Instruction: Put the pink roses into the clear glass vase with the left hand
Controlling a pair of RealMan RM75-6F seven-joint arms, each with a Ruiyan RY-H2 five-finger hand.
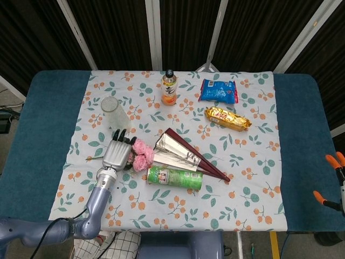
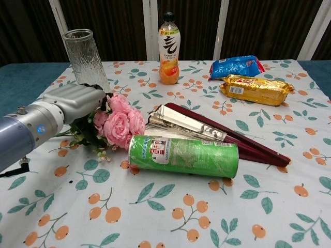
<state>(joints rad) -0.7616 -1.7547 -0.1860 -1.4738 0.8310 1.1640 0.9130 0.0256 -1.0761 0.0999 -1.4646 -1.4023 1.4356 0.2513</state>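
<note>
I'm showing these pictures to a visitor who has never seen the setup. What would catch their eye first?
Probably the silver left robot hand lying over the leafy stems of the pink roses at the cloth's left side. Just behind stands the clear glass vase, empty and upright. In front lies a green chip can on its side beside a folded fan.

The left hand (image 1: 117,154) lies over the leafy stems of the pink roses (image 1: 141,154), so the head view cannot show whether its fingers close on them; only the blooms show at its 3 o'clock. In the chest view the left hand (image 2: 77,102) covers the same leaves, its fingertips are out of sight behind its back, and the arm is cut off at the 9 o'clock edge. The green can (image 2: 183,155) hides the near edge of the folded fan (image 2: 207,132). The right hand is outside the chest view. Print on the snack packets (image 1: 227,118) is too small to read.
</note>
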